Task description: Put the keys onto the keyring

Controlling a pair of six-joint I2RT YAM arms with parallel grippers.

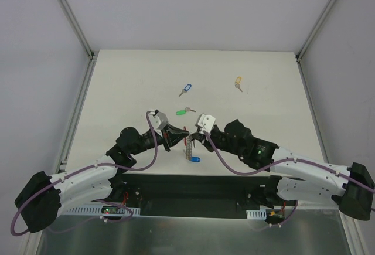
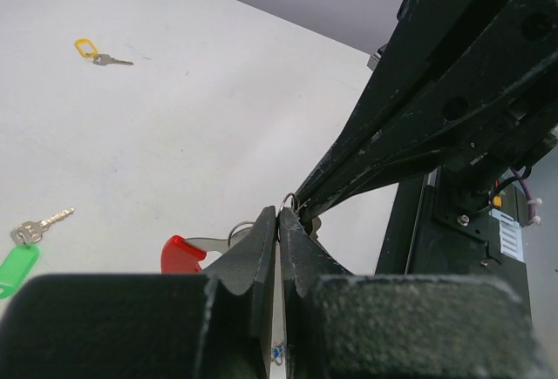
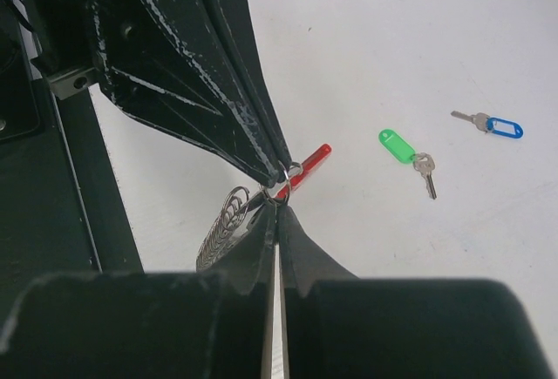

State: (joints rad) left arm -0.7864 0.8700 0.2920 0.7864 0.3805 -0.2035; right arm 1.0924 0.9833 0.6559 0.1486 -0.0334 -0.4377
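Centrally — left hand [image 1: 180,138], right hand [image 1: 197,141], keyring [image 3: 312,161] between.

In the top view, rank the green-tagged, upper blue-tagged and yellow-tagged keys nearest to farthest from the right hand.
1. Green-tagged key, just beyond the right hand.
2. Blue-tagged key, farther back, centre.
3. Yellow-tagged key, far right.

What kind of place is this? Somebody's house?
Probably a robot lab test bench, not a house. A white table is walled by plain grey panels, a left arm and right arm are mounted at its near edge, and a green-tagged key and a yellow-tagged key lie on it.
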